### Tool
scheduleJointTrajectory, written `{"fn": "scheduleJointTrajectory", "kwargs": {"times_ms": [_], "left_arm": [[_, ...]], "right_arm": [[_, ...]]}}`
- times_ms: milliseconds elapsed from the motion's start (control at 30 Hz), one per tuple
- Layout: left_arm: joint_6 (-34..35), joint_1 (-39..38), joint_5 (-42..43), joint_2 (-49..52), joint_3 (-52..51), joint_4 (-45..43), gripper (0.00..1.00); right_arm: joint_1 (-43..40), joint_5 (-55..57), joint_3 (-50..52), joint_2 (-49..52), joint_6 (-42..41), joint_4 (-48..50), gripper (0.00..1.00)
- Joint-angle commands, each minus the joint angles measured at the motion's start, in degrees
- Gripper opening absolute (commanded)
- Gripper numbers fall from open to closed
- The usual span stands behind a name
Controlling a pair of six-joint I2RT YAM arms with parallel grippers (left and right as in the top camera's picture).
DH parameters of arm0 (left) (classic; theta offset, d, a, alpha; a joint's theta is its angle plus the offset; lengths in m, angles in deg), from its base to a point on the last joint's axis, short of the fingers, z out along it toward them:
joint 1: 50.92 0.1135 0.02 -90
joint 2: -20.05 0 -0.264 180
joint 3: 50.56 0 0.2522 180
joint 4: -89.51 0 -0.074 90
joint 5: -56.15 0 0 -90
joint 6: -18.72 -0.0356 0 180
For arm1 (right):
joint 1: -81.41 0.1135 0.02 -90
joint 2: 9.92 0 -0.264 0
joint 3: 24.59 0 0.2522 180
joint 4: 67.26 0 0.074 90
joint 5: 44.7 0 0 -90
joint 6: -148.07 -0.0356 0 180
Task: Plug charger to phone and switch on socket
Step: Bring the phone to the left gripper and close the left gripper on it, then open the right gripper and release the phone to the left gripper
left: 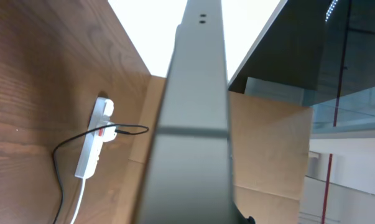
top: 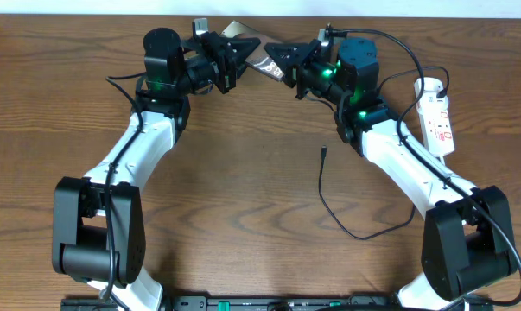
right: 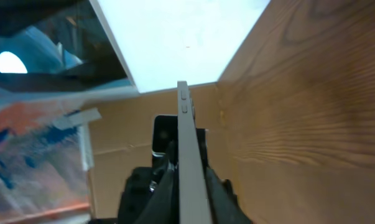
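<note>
The phone is held above the table at the far centre, between both grippers. My left gripper is shut on its left end and my right gripper on its right end. In the left wrist view the phone is a blurred grey edge filling the middle. In the right wrist view the phone is edge-on between my dark fingers. The charger cable lies loose on the table, its plug tip free, apart from the phone. The white socket strip lies at the right; it also shows in the left wrist view.
The charger cable runs from the socket strip round behind my right arm. The strip's white cord trails off it. The table's far edge lies just behind the phone.
</note>
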Motion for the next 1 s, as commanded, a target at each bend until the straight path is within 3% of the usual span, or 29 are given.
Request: {"fn": "scheduleJointTrajectory", "kwargs": {"times_ms": [0, 167, 400, 533, 667, 967], "left_arm": [[-1.97, 0.31, -4.22, -1.09, 0.83, -1.07, 0.07], [-1.97, 0.33, -4.0, -1.09, 0.83, -1.07, 0.07], [-2.64, 0.33, -3.74, -1.09, 0.81, -1.05, 0.07], [-4.35, 0.33, -1.97, -1.09, 0.81, -1.01, 0.07], [-6.49, 0.33, 0.28, -1.09, 0.81, -0.76, 0.07], [-13.27, 1.11, 4.17, -1.05, 0.7, 5.09, 0.07]], "right_arm": [[1.75, -5.29, 0.13, -0.46, 5.25, -0.57, 0.15], [1.29, -3.98, 0.13, -0.46, 7.74, -0.57, 0.41], [-1.44, -3.85, 0.13, -0.46, 10.27, -0.24, 0.56], [-4.2, -4.52, 0.13, -0.48, 17.55, 1.2, 0.7], [-7.45, -7.26, 0.11, -0.48, 25.51, 0.07, 0.72], [-11.34, -9.64, 0.02, -0.48, 41.18, -18.38, 0.7]]}}
